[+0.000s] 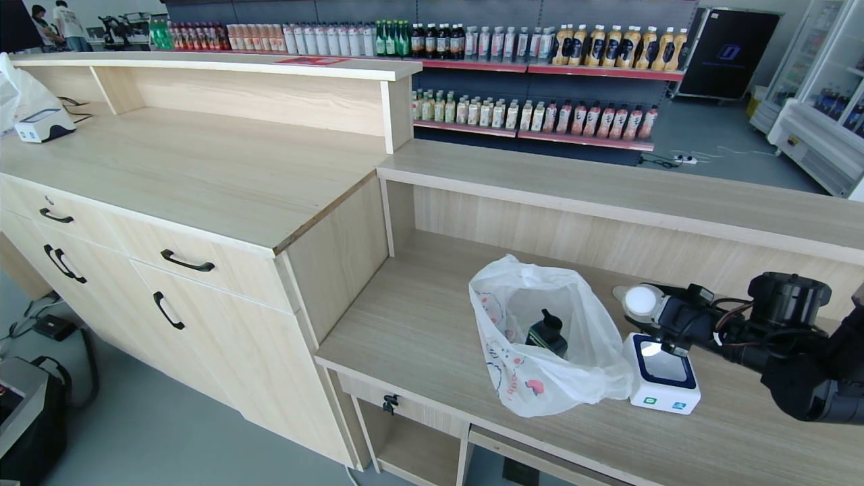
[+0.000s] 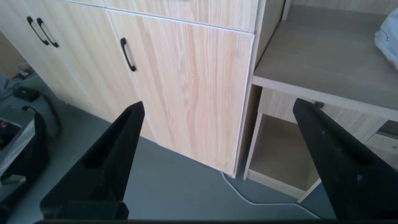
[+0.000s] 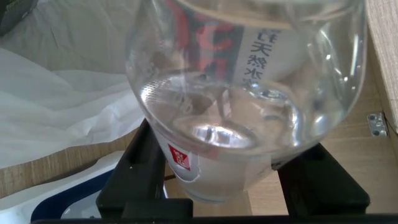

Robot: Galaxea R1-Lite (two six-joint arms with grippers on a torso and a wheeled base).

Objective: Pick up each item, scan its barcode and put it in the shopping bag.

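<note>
A clear water bottle (image 1: 642,301) with a white cap is held upright in my right gripper (image 1: 675,316), just above the white barcode scanner (image 1: 661,375) on the low counter. From the right wrist, the bottle (image 3: 249,81) sits between the black fingers (image 3: 134,180) of that gripper (image 3: 224,177), which is shut on it, with the scanner (image 3: 62,196) below. The white plastic shopping bag (image 1: 574,364) stands open just left of the scanner and holds a dark bottle (image 1: 548,332). My left gripper (image 2: 214,165) is open and hangs off the counter, facing the cabinet doors and the floor.
The low counter (image 1: 418,324) has a back wall behind the bag and a tall cabinet side to its left. A second scanner (image 1: 44,125) sits far left on the higher counter. Drink shelves (image 1: 540,67) stand behind. A cable lies on the floor (image 2: 261,199).
</note>
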